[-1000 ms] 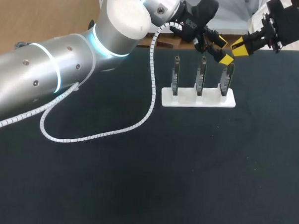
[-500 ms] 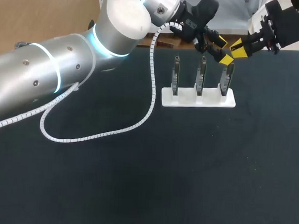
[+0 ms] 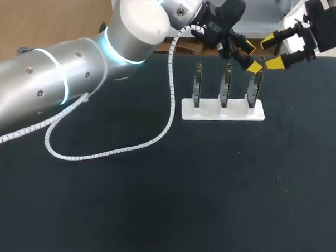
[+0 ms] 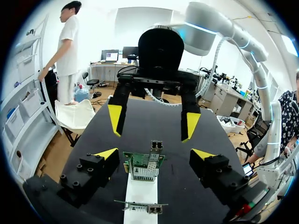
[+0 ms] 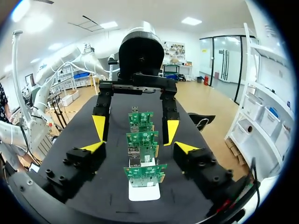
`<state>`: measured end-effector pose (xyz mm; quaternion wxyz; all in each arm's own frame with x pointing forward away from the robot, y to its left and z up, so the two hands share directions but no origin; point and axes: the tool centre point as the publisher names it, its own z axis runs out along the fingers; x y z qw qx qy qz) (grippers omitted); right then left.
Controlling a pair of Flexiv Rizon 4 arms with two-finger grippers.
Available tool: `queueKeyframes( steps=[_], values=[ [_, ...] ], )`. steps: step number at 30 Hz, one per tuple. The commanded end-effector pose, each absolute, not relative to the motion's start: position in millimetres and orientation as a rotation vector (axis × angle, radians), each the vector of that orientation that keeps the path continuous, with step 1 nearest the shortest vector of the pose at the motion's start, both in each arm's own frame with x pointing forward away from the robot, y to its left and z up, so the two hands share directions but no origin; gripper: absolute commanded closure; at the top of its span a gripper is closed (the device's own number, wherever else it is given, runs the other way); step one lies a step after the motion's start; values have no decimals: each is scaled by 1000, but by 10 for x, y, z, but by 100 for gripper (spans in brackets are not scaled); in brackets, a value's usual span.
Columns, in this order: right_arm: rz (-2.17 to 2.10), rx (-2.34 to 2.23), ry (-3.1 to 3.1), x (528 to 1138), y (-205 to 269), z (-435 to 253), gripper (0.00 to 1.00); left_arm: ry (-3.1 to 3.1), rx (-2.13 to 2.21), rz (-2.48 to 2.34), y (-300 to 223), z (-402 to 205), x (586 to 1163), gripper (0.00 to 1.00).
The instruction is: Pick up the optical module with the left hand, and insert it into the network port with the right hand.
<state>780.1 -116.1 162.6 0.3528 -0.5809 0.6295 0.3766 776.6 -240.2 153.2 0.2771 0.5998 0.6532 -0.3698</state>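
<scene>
Green boards (image 5: 141, 140) are set upright in a white stand (image 3: 222, 113), likely so their tops can be reached. Left gripper (image 3: 249, 57) and right gripper (image 3: 273, 51) are spread wide and empty either side of the end board, where the optical module (image 4: 156, 145) seems seated.

No text, label, number or sign can be read in any view; whatever print sits on the green circuit boards (image 5: 141, 138) in the white stand (image 5: 144, 191) is too small to make out
</scene>
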Motion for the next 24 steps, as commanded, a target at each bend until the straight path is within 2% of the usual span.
queueKeyframes(
  steps=[1, 14, 15, 16, 24],
  values=[
    [1007, -1489, 1602, 7786, -1247, 1640, 0, 1759, 1615, -993, -2414, 1539, 7784, 0],
    [1103, -1494, 1522, 7743, -1308, 1723, 0, 1759, 1615, -993, -2414, 1539, 7784, 0],
    [1092, -1492, 1515, 7737, -1305, 1728, 82, 1759, 1615, -993, -2414, 1539, 7784, 0],
    [1091, -1492, 1514, 7736, -1301, 1737, 100, 1759, 1615, -993, -2414, 1539, 7784, 0],
    [1059, -1512, 1507, 7742, -1252, 1769, 100, 1759, 1615, -993, -2414, 1539, 7784, 0]
  ],
)
